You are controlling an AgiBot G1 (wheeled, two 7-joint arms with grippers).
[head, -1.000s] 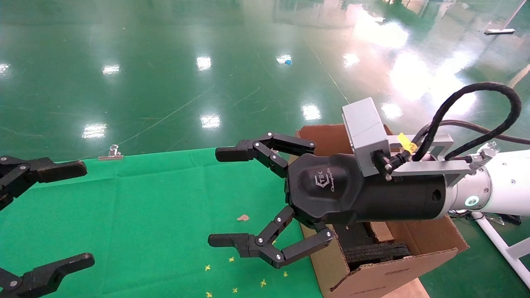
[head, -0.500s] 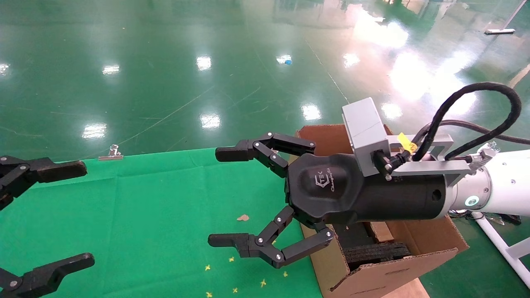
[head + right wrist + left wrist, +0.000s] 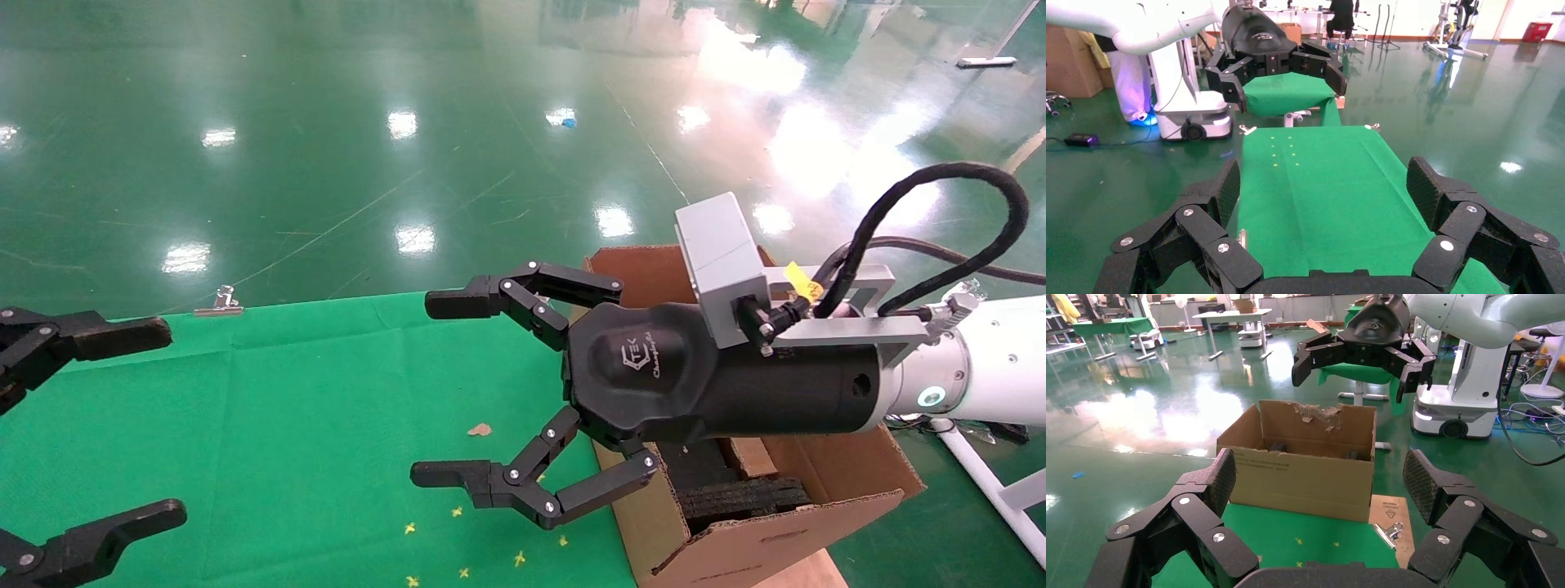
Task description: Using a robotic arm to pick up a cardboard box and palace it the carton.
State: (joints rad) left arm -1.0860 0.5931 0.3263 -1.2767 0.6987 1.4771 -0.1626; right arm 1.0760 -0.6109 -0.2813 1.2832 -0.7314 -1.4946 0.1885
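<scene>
Robotic arm [image 3: 972, 371], white with glowing ring, reaches level across the carton [image 3: 784, 506]. Carton: brown corrugated, flaps up, one edge torn, black foam inside. No small cardboard box on the cloth.

The green cloth [image 3: 270, 425] in the lower left of the head view lies flat and open between both spread grippers. The carton [image 3: 784, 523] at lower right, tall flaps up, blocks that side.
</scene>
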